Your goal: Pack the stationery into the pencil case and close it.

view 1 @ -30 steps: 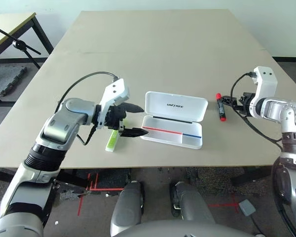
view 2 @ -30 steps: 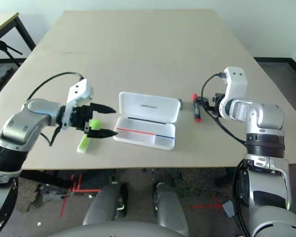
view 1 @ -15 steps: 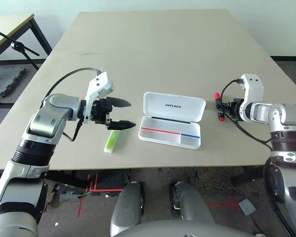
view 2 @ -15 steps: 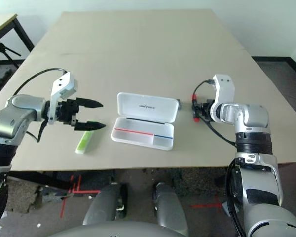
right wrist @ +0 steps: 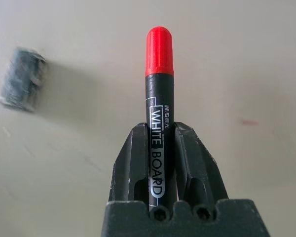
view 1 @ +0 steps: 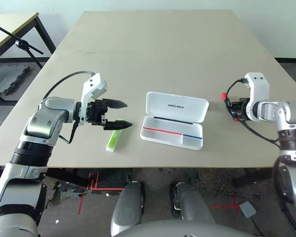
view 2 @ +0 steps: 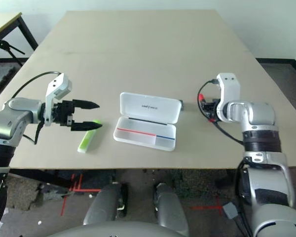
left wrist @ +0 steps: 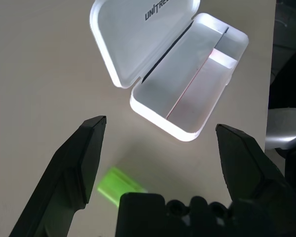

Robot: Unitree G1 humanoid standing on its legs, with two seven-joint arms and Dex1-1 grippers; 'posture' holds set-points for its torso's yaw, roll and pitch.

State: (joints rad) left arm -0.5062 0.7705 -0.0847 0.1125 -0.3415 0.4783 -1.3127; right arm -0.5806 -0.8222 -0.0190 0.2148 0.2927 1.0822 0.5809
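The white pencil case lies open near the table's front edge, its lid tipped back and red and blue stripes inside. A lime-green highlighter lies on the table left of it. My left gripper hovers open just above and behind the highlighter, pointing toward the case. Right of the case, my right gripper is shut on the black marker, whose red cap sticks out past the fingers, off the table. A tiny black block lies on the table left of the marker, beside the case's lid.
The wide beige table stretches far behind the case. Its front edge runs just below the case and the highlighter. A second table and a black stand are off to the far left, on the floor side.
My right gripper has shut on the marker and lifted it off the table, drawing it a little to the right. My left gripper has pulled back leftward from the case, still open.
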